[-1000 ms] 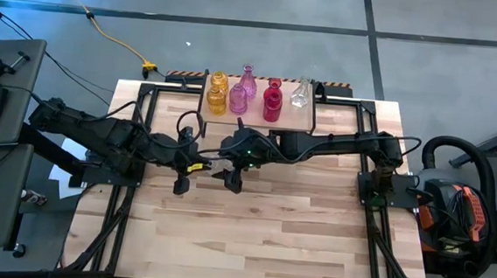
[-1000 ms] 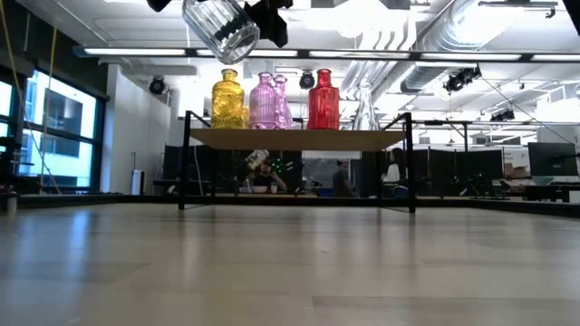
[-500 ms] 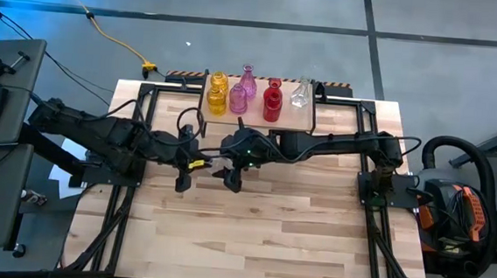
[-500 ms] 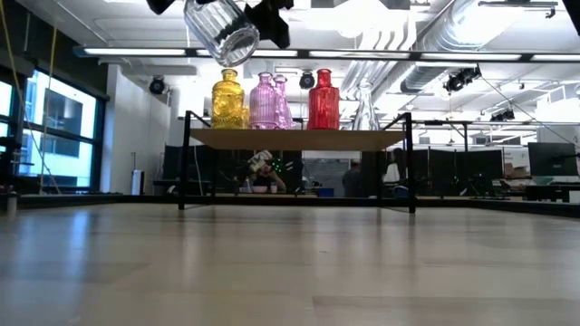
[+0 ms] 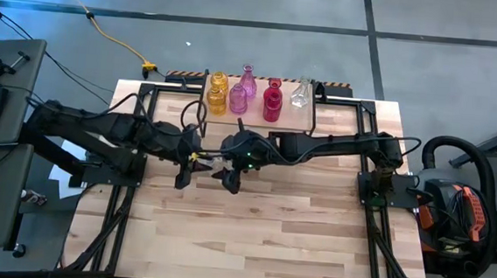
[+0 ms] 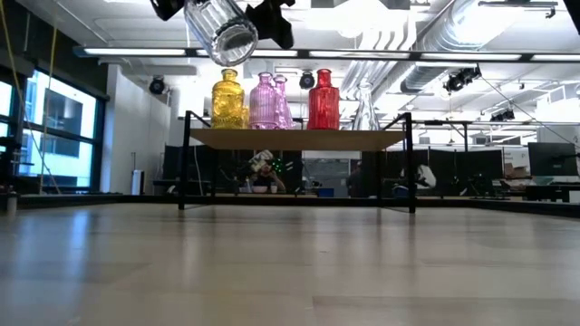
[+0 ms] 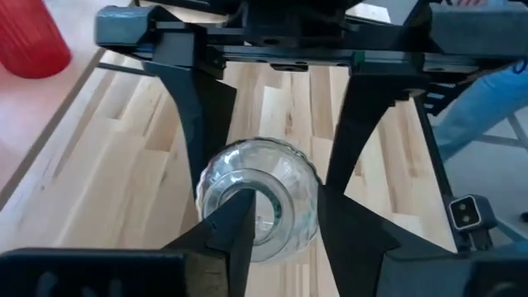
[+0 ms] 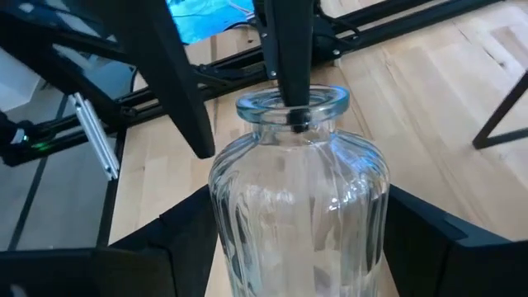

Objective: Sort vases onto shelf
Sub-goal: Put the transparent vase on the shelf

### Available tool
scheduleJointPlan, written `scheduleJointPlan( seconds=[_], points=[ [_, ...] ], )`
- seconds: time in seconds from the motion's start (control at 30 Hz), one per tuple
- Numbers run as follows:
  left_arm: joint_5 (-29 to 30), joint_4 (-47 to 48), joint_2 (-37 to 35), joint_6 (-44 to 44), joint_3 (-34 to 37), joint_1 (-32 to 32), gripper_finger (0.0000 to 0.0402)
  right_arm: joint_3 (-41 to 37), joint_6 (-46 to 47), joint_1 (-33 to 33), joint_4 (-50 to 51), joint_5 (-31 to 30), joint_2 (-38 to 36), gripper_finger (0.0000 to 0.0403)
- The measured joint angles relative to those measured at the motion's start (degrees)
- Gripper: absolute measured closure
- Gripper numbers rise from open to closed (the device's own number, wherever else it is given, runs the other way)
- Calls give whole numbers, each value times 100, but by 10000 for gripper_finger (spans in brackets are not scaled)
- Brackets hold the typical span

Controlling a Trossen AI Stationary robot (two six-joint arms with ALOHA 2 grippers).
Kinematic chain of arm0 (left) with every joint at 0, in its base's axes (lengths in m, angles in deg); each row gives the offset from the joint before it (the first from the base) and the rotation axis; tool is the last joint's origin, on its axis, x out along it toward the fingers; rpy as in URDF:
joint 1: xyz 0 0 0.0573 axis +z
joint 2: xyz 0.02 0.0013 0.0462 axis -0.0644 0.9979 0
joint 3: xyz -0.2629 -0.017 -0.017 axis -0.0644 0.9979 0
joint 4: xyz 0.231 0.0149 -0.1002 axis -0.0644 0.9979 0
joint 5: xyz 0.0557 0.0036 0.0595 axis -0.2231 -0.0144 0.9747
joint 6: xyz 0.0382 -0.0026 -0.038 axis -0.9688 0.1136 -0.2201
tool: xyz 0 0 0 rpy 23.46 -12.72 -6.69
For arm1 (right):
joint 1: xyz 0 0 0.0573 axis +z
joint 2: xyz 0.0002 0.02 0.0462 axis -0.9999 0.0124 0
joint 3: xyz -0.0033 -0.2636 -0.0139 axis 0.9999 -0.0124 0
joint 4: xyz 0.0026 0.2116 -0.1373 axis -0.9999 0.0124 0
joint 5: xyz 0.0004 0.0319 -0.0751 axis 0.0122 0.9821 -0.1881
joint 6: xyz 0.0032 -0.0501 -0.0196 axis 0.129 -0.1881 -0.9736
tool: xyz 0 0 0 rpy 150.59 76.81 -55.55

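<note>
A clear ribbed vase (image 6: 220,27) hangs high over the table's middle, lying tilted with its mouth (image 8: 293,106) toward the left arm. My right gripper (image 8: 297,239) is shut on its belly. My left gripper (image 7: 285,235) is open at the mouth: one finger (image 8: 286,58) reaches inside it and the other (image 8: 177,82) stands apart outside the neck. The shelf (image 5: 257,115) at the far edge carries yellow (image 5: 217,93), pink (image 5: 241,93), red (image 5: 272,101) and one clear vase (image 5: 301,93), all upright on their bases. My right gripper pinches the clear vase's belly (image 8: 239,206) between its two fingers, one on each side. The fingers come slanting down from the table's right, from the base end, and lie along the vase. The vase is lifted clear and tilted. My left gripper has one finger inside the mouth (image 7: 260,216); I cannot tell whether it touches the rim.
The shelf's black legs (image 6: 188,158) stand on the butcher-block table (image 5: 250,236) near its far edge. Black frame bars (image 5: 121,200) run along both sides of the table. The table's near half shows bare wood. Beyond the table lies an office room.
My left gripper has stayed almost where it was. The clear vase has stayed aloft between the two grippers and has only tipped slightly.
</note>
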Motion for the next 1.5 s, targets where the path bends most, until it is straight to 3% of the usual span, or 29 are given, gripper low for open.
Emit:
scheduleJointPlan(
  seconds=[0.47,0.63,1.03,1.5],
  points=[
    [5,25,-329,-255,-386,235,257,0,177,23,76,-82,-124,153],
    [65,19,-489,-506,-581,237,257,0,-10,-14,290,-530,-500,153],
    [1060,51,-867,-692,-612,237,257,0,-629,-46,1246,-2263,-1162,153],
    [1615,150,-943,-642,-612,237,257,2,-1112,-404,2238,-2125,-1604,153]
  ],
)
